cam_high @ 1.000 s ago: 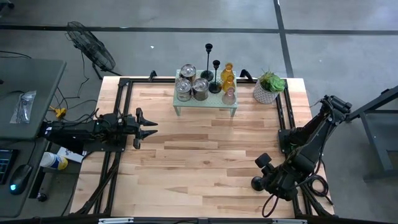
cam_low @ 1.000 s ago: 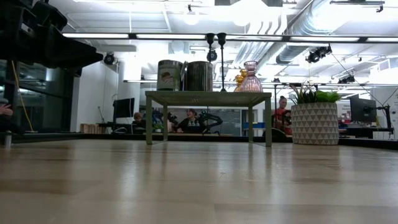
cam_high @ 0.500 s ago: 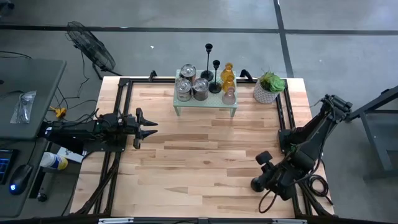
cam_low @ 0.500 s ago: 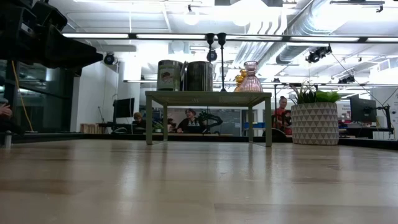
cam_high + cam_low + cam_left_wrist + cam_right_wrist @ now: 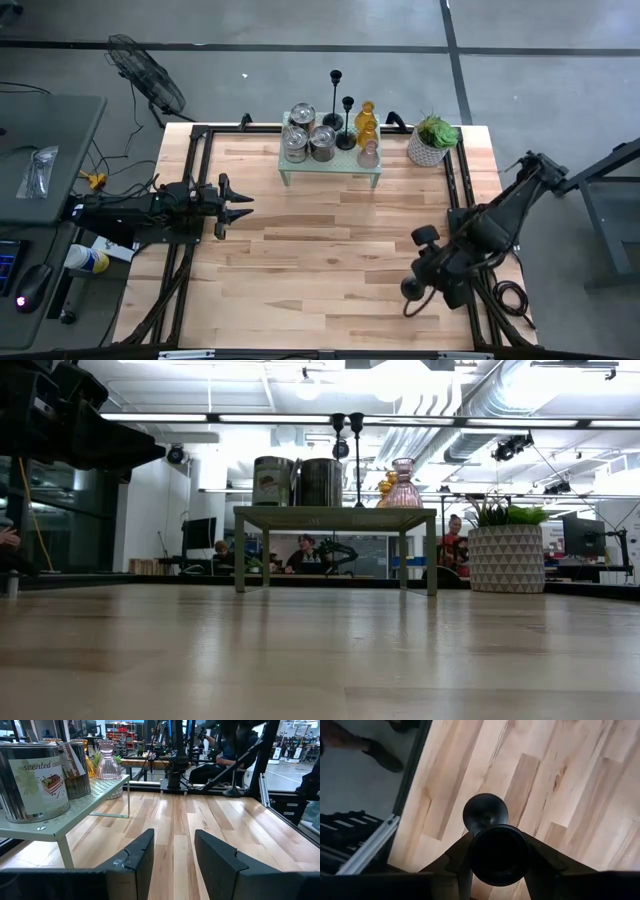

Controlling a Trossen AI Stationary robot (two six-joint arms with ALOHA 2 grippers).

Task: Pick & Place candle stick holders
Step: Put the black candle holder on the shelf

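On the pale green rack (image 5: 330,165) at the far middle stand silver cups (image 5: 322,142), two black slim sticks (image 5: 346,128), amber holders (image 5: 366,120) and a pink glass one (image 5: 368,153). They also show in the low view (image 5: 320,482). My right gripper (image 5: 420,275) is shut on another black candle stick holder (image 5: 495,855) above the table's near right part. My left gripper (image 5: 173,852) is open and empty at the left edge (image 5: 238,205), nearer than the rack. My right gripper pinches the black holder's stem just under the small cup end between its two fingers. The holder shows end-on, pointing away along the fingers, its wide round base (image 5: 485,812) beyond them. The fingers slant down toward the near edge. The holder is lifted clear of the table.
A green plant in a white pot (image 5: 432,142) stands to the right of the rack. Black frame rails (image 5: 195,170) run along the table's sides. Bare wood (image 5: 320,250) lies between the two arms. People sit in the room behind (image 5: 305,552).
My right gripper, still shut on the black holder, has gone a little toward the far edge and tipped; the holder's low end has stayed about where it was. The left arm and the things on the rack have kept still.
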